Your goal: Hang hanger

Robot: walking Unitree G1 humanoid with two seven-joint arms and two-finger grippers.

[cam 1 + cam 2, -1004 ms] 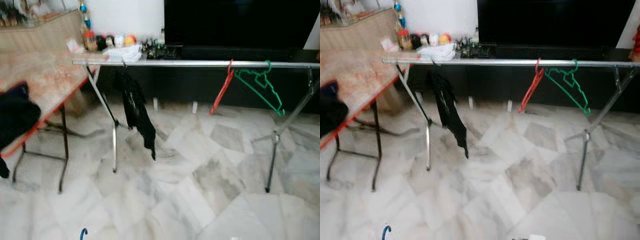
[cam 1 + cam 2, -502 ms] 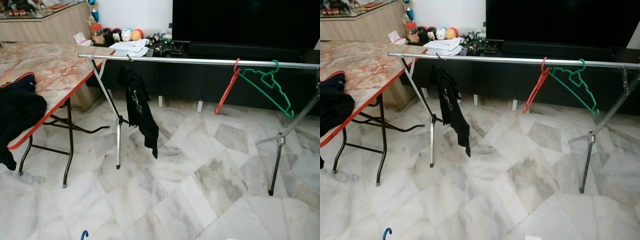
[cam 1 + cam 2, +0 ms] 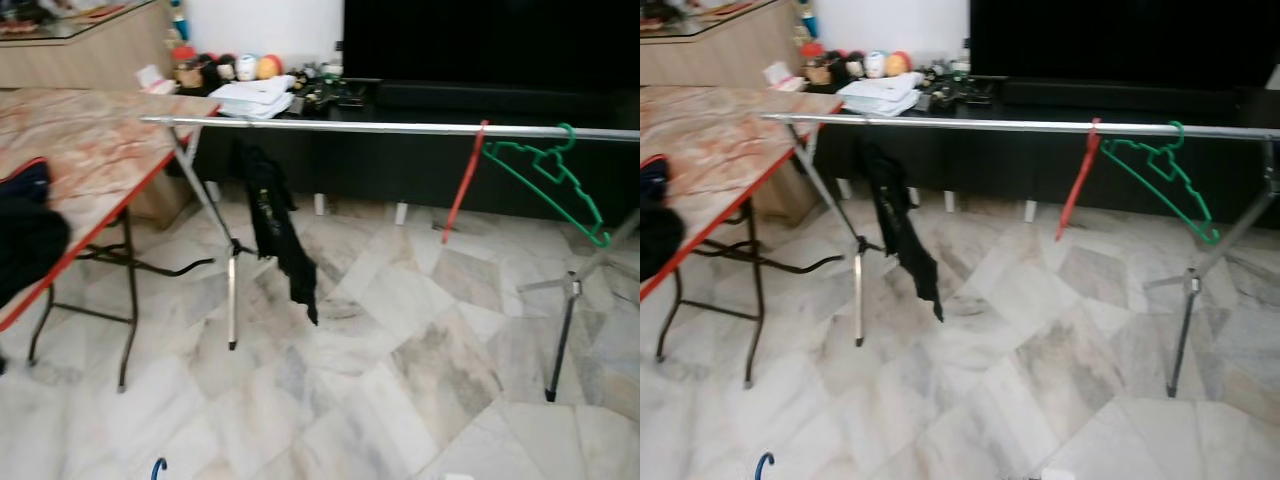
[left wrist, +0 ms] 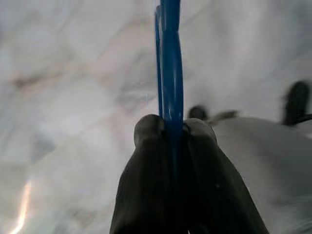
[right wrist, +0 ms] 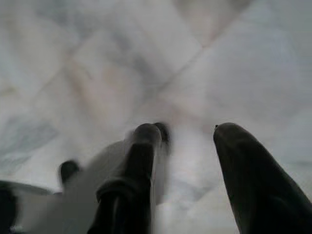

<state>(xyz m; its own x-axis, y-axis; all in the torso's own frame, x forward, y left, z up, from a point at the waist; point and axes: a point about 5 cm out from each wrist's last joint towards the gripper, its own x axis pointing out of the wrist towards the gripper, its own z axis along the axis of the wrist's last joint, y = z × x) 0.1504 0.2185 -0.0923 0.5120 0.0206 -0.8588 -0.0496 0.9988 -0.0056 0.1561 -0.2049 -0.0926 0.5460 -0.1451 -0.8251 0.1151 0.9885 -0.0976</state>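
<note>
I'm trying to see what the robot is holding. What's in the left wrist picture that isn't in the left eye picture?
Left wrist picture: the left hand with its black fingers pinched on a blue hanger. Left eye picture: a metal rail carrying a black shirt, a red hanger and a green hanger, plus a marble-top table. Both: the hanger's blue and the pale marble floor.

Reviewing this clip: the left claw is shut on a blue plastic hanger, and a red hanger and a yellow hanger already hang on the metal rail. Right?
Not quite. The second one is a green plastic hanger, not yellow, as the right eye view shows. It hangs beside the red plastic hanger on the metal rail. The left claw is indeed shut on the blue plastic hanger.
</note>
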